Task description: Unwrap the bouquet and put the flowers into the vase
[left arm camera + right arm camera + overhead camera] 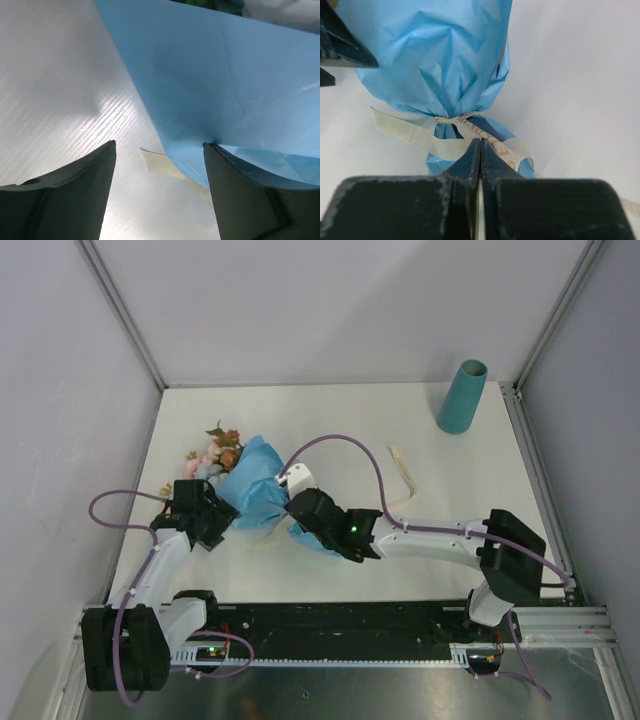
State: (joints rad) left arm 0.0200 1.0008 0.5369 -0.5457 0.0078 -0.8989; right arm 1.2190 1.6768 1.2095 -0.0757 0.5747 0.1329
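The bouquet (255, 490) lies on the table at centre left, its light blue paper (440, 55) gathered at a cream ribbon (451, 120). The flowers (218, 452) poke out at its far left end. My right gripper (480, 142) is shut on the ribbon just below the knot, and a pale strip shows between its fingers. My left gripper (159, 150) stands open low beside the paper (225, 90), its right finger (240, 190) touching the paper's edge. A ribbon tail (157, 162) lies between the jaws on the table. The teal vase (462, 398) stands at the far right corner.
A loose length of ribbon (405, 478) trails across the table to the right of the bouquet. White walls and metal frame posts (120, 310) close in the table. The arms' base rail (340, 625) runs along the near edge.
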